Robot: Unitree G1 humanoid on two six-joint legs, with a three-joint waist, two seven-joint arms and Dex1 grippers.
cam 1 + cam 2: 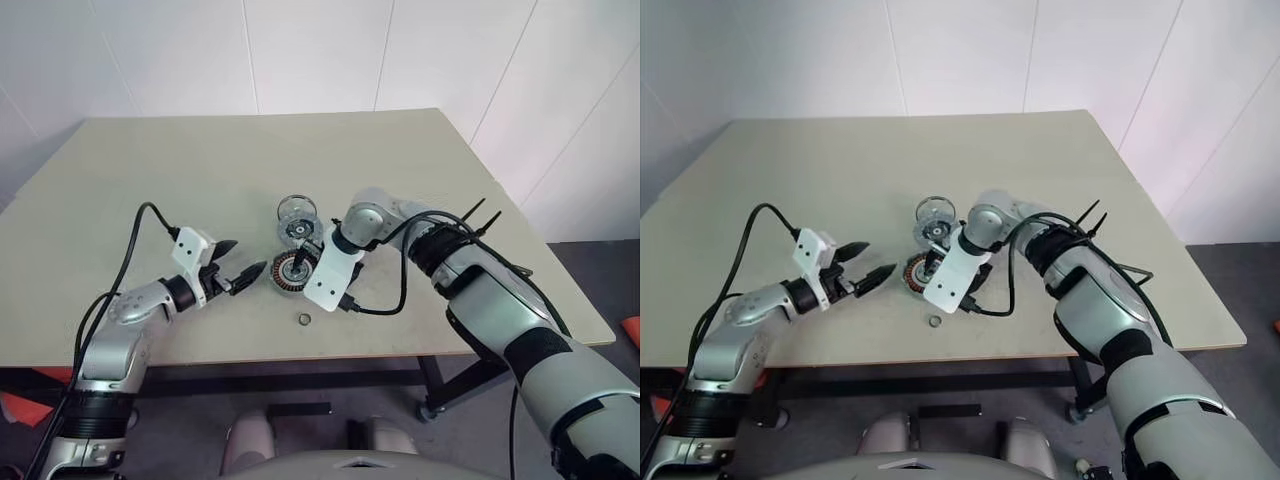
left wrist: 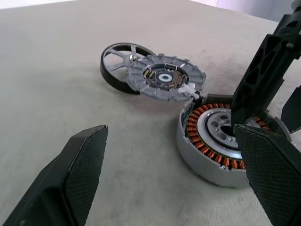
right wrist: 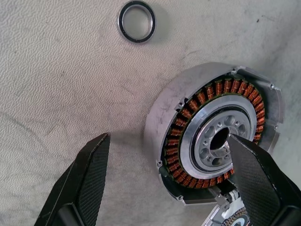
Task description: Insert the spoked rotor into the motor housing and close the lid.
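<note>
- Housing first: the motor housing (image 3: 214,143) lies flat on the table (image 1: 150,170), copper windings up and centre bore open, near the front edge and between the two arms. It looks like solid metal, stiff and fairly heavy for its size; the windings are the delicate part, so nothing should press or scrape on them.
- Rotor: the spoked rotor (image 2: 117,63) sits just behind the housing, tilted, with a flat toothed disc (image 2: 164,77) leaning over part of it. I judge it rigid, smooth and somewhat slippery; the dark rim is the safest hold, taken across its width, since the spokes leave gaps a finger could slip into.
- Lid: I cannot tell for certain whether that toothed disc is the lid.
- Right claw (image 3: 164,181): jaws spread wide, empty, pointing steeply down over the housing, one finger above the bore.
- Left claw (image 1: 240,262): also wide and empty, hovering low just beside the housing.
- Small ring (image 3: 137,21): a loose washer lies near the housing, toward the table's front edge; easy to knock off.
- Room: wide bare table behind and to both sides; the tight spot is where the rotor, disc and housing crowd together.
</note>
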